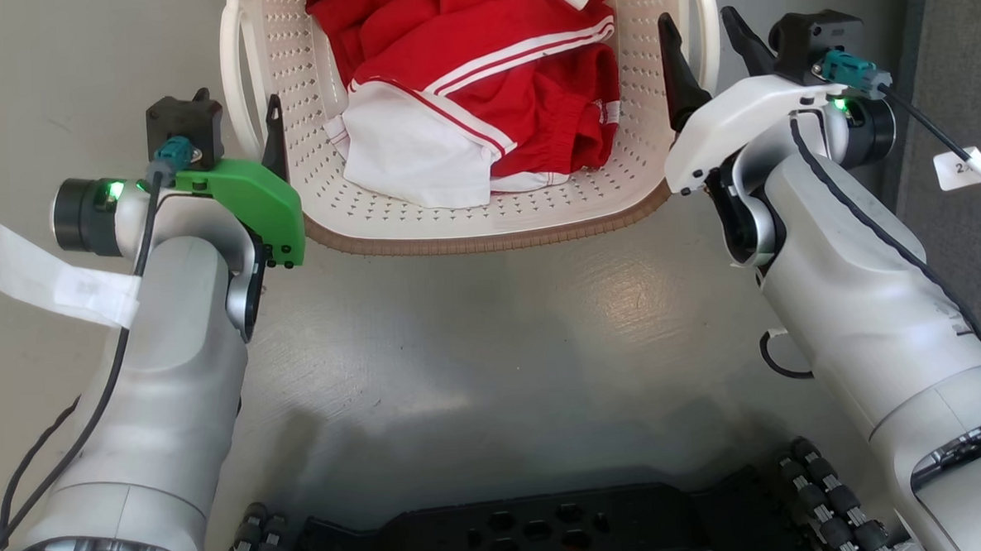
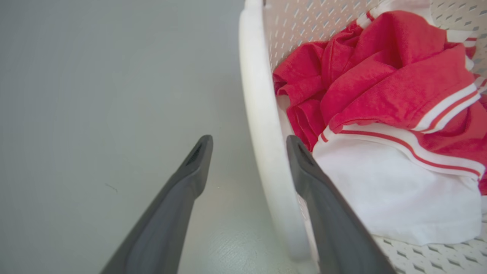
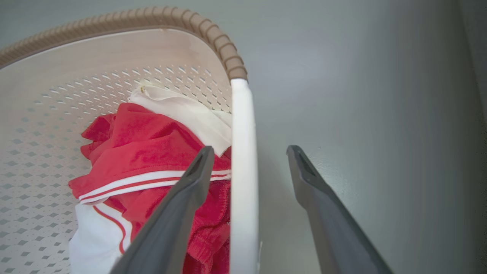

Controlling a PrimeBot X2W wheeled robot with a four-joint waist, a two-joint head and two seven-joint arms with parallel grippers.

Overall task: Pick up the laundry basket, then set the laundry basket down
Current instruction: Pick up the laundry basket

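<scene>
The cream-white perforated plastic laundry basket [image 1: 455, 221] stands on the grey floor [image 1: 493, 333], each white loop handle [image 2: 262, 152] lying lengthwise between the released jaws of the left gripper [image 2: 247, 140] and right gripper [image 3: 250, 149].

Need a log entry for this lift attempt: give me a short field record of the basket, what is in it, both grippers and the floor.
basket: cream, perforated, brown rim, ahead of the robot
contents: red and white clothes, bunched inside
left gripper: open, one finger on each side of the left handle
right gripper: open, one finger on each side of the right handle
grip: neither handle clamped
floor: grey, smooth
</scene>
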